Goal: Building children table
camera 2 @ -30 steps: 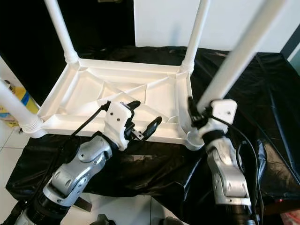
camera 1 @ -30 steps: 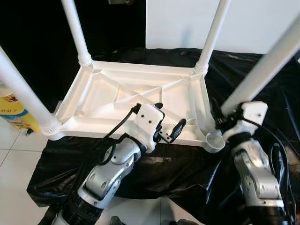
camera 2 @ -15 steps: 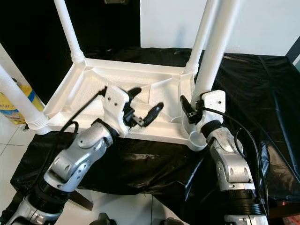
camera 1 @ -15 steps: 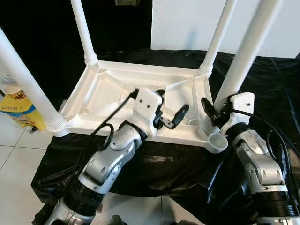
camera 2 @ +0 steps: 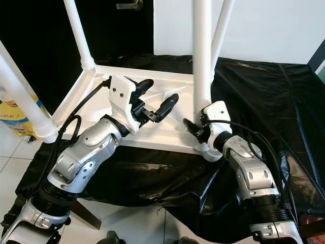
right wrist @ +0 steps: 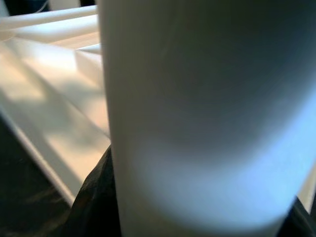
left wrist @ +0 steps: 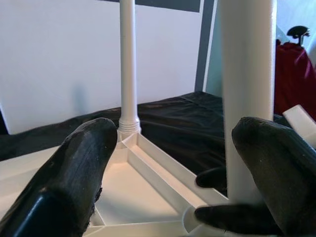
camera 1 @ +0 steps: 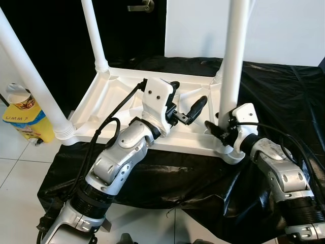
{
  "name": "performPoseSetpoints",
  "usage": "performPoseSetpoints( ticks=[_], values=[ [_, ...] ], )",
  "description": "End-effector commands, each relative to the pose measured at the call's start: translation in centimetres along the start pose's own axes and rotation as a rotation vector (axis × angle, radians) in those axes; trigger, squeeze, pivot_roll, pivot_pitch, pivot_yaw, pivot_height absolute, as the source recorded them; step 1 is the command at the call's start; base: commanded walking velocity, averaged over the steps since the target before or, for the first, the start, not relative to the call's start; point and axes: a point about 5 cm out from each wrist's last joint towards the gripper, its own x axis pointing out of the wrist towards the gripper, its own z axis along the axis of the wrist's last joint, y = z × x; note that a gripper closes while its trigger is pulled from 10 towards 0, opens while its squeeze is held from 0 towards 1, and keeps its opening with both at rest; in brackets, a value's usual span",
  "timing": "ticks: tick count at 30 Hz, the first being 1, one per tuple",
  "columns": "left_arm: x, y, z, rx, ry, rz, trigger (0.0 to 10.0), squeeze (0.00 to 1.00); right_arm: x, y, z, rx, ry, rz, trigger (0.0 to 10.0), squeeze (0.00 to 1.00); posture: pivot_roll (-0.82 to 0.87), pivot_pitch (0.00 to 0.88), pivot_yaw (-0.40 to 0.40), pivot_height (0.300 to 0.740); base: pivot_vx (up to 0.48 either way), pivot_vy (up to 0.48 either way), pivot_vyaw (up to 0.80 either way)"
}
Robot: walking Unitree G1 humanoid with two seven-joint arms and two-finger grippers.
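A plain white moulded-plastic table frame [camera 1: 119, 91] with white tubular legs [camera 1: 234, 56] sits on glossy black plastic sheeting [camera 1: 284, 101] — beside it, a yellow printed carton [camera 1: 23, 119] on pale floor tiles [camera 1: 15, 178].

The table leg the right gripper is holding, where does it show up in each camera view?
Left eye view: table leg, upright right of centre, right gripper at its base.
Right eye view: same leg, near centre.
Left wrist view: the broad white column beyond the left gripper, whose fingers are spread.
Right wrist view: the close, blurred white cylinder.
Shared landmark: the upturned white tabletop.
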Motion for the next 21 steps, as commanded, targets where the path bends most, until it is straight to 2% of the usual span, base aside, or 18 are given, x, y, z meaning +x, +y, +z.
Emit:
performPoseSetpoints(
  ticks=[1, 2, 3, 4, 5, 6, 7, 10, 11, 12, 14, 21],
  values=[
    [-0.2, -2.2, 0.5, -0.024, 0.004, -0.457, 10.0, 0.0, 0.4, 0.1, 0.3, -0.033, 0.003, 0.072, 10.0, 0.0, -0.02, 0.0, -0.054, 0.74, 0.0, 0.0, 0.0],
    [-0.2, -2.2, 0.5, -0.024, 0.004, -0.457, 10.0, 0.0, 0.4, 0.1, 0.3, -0.033, 0.003, 0.072, 10.0, 0.0, -0.02, 0.0, -0.054, 0.74, 0.0, 0.0, 0.0],
    [-0.3, -2.4, 0.7, -0.067, 0.003, -0.507, 10.0, 0.0, 0.9, 0.4, 0.6, -0.052, 0.003, 0.132, 10.0, 0.0, -0.02, 0.0, -0.056, 0.74, 0.0, 0.0, 0.0],
    [-0.3, -2.4, 0.7, -0.067, 0.003, -0.507, 10.0, 0.0, 0.9, 0.4, 0.6, -0.052, 0.003, 0.132, 10.0, 0.0, -0.02, 0.0, -0.056, 0.74, 0.0, 0.0, 0.0],
    [-0.3, -2.6, 1.1, -0.119, -0.008, -0.558, 10.0, 0.0, 1.3, 0.4, 0.9, -0.064, 0.002, 0.178, 10.0, 0.0, -0.02, 0.0, -0.059, 0.74, 0.0, 0.0, 0.0],
    [-0.3, -2.6, 1.1, -0.119, -0.008, -0.558, 10.0, 0.0, 1.3, 0.4, 0.9, -0.064, 0.002, 0.178, 10.0, 0.0, -0.02, 0.0, -0.059, 0.74, 0.0, 0.0, 0.0],
    [-0.4, -2.7, 1.7, -0.182, -0.026, -0.604, 10.0, 0.0, 1.6, 0.5, 1.3, -0.074, -0.004, 0.221, 10.0, 0.0, -0.02, 0.0, -0.059, 0.74, 0.0, 0.0, 0.0],
    [-0.4, -2.7, 1.7, -0.182, -0.026, -0.604, 10.0, 0.0, 1.6, 0.5, 1.3, -0.074, -0.004, 0.221, 10.0, 0.0, -0.02, 0.0, -0.059, 0.74, 0.0, 0.0, 0.0],
    [-0.6, -2.7, 2.1, -0.235, -0.042, -0.652, 10.0, 0.0, 2.0, 0.5, 1.6, -0.076, -0.007, 0.245, 10.0, 0.0, -0.02, 0.0, -0.059, 0.74, 0.0, 0.0, 0.0],
    [-0.6, -2.7, 2.1, -0.235, -0.042, -0.652, 10.0, 0.0, 2.0, 0.5, 1.6, -0.076, -0.007, 0.245, 10.0, 0.0, -0.02, 0.0, -0.059, 0.74, 0.0, 0.0, 0.0],
    [-0.9, -2.8, 3.0, -0.309, -0.077, -0.748, 10.0, 0.0, 2.5, 0.7, 1.9, -0.077, 0.0, 0.321, 10.0, 0.0, -0.02, 0.0, -0.07, 0.74, 0.0, 0.0, 0.0],
    [-0.9, -2.9, 3.7, -0.31, -0.099, -0.799, 10.0, 0.0, 2.7, 1.2, 1.9, -0.062, 0.008, 0.391, 10.0, 0.0, -0.01, 0.0, -0.077, 0.74, 0.0, 0.0, 0.0]
  ],
)
